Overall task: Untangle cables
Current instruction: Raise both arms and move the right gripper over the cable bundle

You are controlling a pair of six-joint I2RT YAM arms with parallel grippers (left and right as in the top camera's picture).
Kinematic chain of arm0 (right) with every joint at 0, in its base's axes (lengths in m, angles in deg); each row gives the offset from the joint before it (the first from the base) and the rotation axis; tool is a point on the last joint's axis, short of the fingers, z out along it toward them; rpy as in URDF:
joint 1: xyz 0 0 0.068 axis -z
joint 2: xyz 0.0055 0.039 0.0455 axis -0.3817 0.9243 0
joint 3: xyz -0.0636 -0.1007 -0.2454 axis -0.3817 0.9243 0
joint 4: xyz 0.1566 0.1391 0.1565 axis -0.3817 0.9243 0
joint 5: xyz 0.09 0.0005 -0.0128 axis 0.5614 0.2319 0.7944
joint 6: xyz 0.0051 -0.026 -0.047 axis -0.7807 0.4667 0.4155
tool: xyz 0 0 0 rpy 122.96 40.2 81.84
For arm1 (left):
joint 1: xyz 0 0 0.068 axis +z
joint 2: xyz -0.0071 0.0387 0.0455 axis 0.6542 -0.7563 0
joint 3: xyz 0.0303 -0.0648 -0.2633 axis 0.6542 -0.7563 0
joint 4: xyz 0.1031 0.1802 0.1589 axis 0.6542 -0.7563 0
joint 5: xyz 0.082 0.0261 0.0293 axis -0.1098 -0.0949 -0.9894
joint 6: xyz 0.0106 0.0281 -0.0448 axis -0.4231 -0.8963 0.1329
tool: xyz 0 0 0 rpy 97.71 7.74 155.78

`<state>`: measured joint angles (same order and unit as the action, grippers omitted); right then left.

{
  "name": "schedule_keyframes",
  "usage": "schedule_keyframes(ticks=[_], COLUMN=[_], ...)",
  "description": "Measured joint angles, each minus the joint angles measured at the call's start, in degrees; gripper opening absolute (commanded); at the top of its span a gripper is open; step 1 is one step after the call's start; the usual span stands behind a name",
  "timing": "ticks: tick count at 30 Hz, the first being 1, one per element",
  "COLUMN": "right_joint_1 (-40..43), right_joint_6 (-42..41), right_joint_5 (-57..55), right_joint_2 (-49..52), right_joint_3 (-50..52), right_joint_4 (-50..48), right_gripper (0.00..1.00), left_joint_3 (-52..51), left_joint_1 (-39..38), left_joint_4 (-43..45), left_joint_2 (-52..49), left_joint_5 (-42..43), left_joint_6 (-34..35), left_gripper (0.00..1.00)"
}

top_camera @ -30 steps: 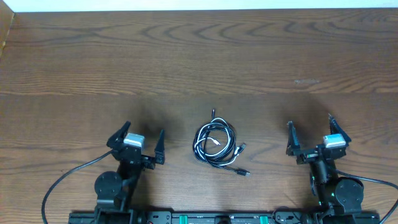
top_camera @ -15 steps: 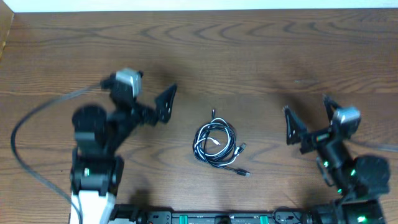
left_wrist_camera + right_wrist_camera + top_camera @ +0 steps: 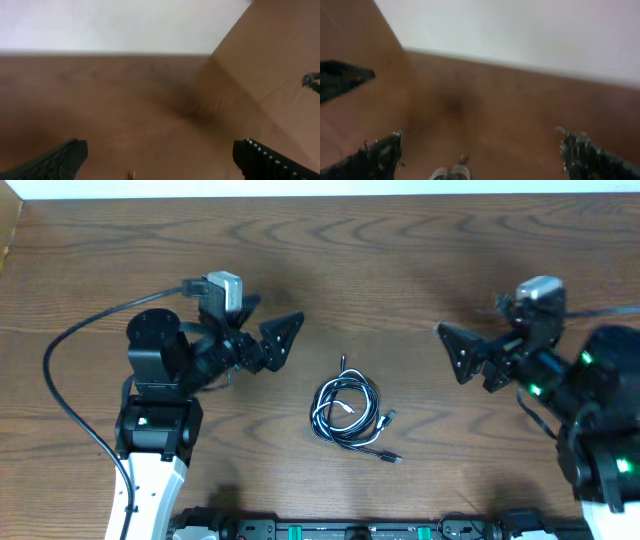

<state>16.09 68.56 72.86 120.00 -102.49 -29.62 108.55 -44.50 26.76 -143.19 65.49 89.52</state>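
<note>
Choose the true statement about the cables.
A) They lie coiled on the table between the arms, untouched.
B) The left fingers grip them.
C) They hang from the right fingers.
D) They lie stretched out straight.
A: the cables lie coiled on the table, while the left fingers and the right fingers are spread open and apart from them.

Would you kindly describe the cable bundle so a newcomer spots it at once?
On the brown wooden table, look between the left gripper and right gripper. A coil of thin black and whitish cords lies there, thinner than the thick black arm wire.
</note>
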Motion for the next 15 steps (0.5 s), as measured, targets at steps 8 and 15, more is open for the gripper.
schedule_keyframes(ticks=[8,15], right_joint_1=[-0.1,-8.5], right_joint_6=[-1.8,-2.6], right_joint_5=[-4.0,-6.1], right_joint_2=[17.8,25.8], right_joint_3=[-0.1,-0.1], right_joint_4=[14.6,15.5], right_gripper=[0.99,0.99], left_joint_3=[0.2,0.2], left_joint_1=[0.0,0.0], left_joint_4=[-19.4,-20.4], left_joint_2=[0.0,0.0], left_joint_5=[-10.5,-15.6], left_joint_6=[-3.5,-4.6], left_gripper=[0.98,0.98])
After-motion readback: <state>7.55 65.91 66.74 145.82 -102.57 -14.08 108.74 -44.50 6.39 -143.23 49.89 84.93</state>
